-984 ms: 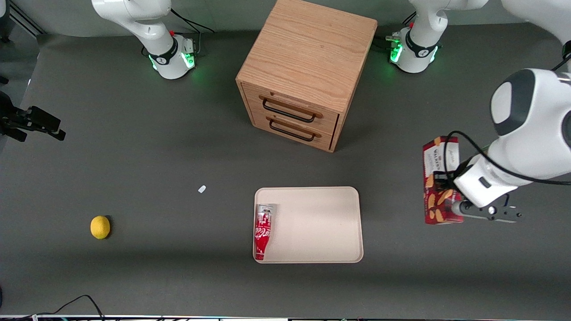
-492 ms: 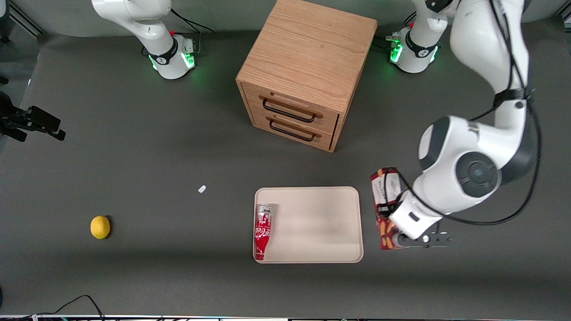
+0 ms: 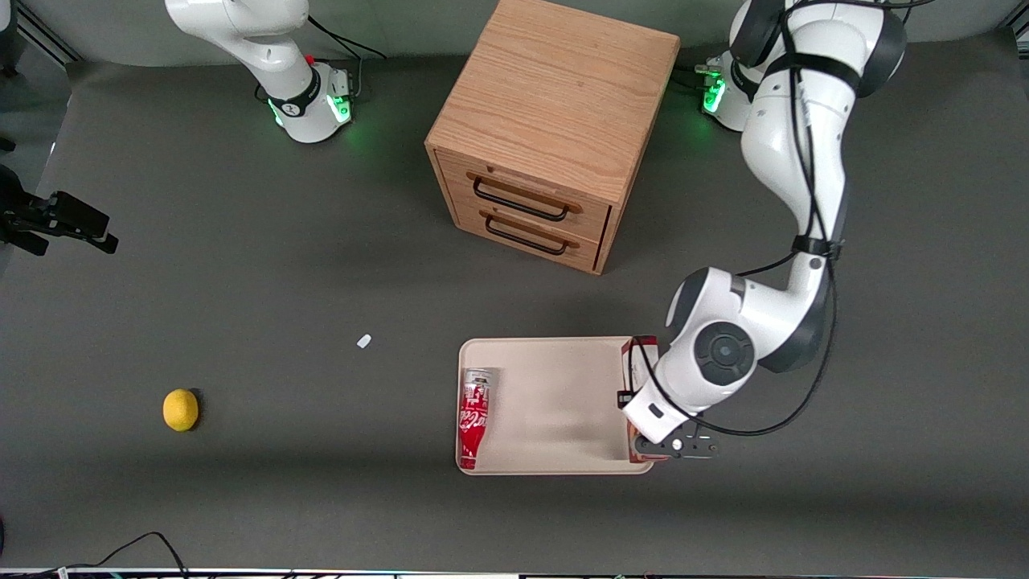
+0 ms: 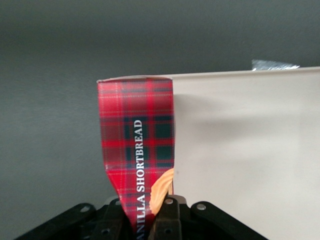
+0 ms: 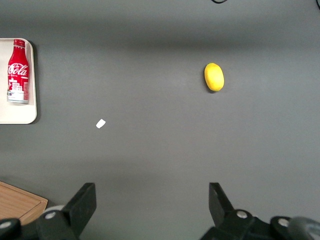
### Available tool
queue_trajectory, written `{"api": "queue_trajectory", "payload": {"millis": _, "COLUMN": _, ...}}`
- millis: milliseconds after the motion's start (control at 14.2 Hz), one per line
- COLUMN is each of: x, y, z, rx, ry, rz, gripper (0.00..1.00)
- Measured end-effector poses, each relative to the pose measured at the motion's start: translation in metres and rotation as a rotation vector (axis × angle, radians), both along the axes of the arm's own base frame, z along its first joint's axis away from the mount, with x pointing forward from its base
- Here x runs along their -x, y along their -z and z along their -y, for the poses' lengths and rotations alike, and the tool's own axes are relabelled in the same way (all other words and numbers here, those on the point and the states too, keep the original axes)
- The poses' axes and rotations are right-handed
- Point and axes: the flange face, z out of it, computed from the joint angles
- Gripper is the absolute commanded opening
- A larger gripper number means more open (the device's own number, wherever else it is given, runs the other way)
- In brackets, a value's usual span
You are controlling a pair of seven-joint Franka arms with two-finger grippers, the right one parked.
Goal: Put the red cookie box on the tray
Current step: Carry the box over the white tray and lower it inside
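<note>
While the gripper (image 4: 145,212) is holding the red cookie box (image 4: 136,160) in its jaws, the box is hanging over the tray (image 3: 555,362) edge nearest the working arm, long axis along that rim.

Wooden drawer cabinet (image 3: 555,129) stands farthest from the front camera. Lemon (image 3: 180,409) and white scrap (image 3: 364,341) lie toward the parked arm's end.

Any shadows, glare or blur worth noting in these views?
Front view: a soft shadow falls on the tray beside the red cookie box held in the left arm's hand, with green base lights glowing. Left wrist view: the box is sharp, the table hazy. Right wrist view: even light, with the lemon crisp.
</note>
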Motion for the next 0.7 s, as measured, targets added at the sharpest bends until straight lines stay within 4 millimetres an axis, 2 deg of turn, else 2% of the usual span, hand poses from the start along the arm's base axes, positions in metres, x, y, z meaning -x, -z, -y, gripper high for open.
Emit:
{"api": "queue_trajectory", "payload": {"millis": 141, "x": 0.003, "y": 0.018, "z": 0.003, "rx": -0.021, "ry": 0.013, "rz": -0.006, "gripper": 0.0}}
{"api": "queue_trajectory", "payload": {"millis": 352, "x": 0.007, "y": 0.027, "z": 0.005, "rx": -0.031, "ry": 0.008, "rz": -0.019, "gripper": 0.0}}
{"api": "queue_trajectory", "payload": {"millis": 422, "x": 0.007, "y": 0.028, "z": 0.005, "rx": -0.033, "ry": 0.005, "rz": -0.022, "gripper": 0.14}}
{"api": "queue_trajectory", "payload": {"millis": 562, "x": 0.009, "y": 0.032, "z": 0.004, "rx": -0.036, "ry": 0.003, "rz": -0.026, "gripper": 0.58}}
{"api": "queue_trajectory", "payload": {"millis": 633, "x": 0.008, "y": 0.033, "z": 0.004, "rx": -0.032, "ry": 0.002, "rz": -0.014, "gripper": 1.0}}
{"api": "queue_trajectory", "payload": {"millis": 703, "x": 0.007, "y": 0.033, "z": 0.004, "rx": -0.027, "ry": 0.002, "rz": 0.002, "gripper": 1.0}}
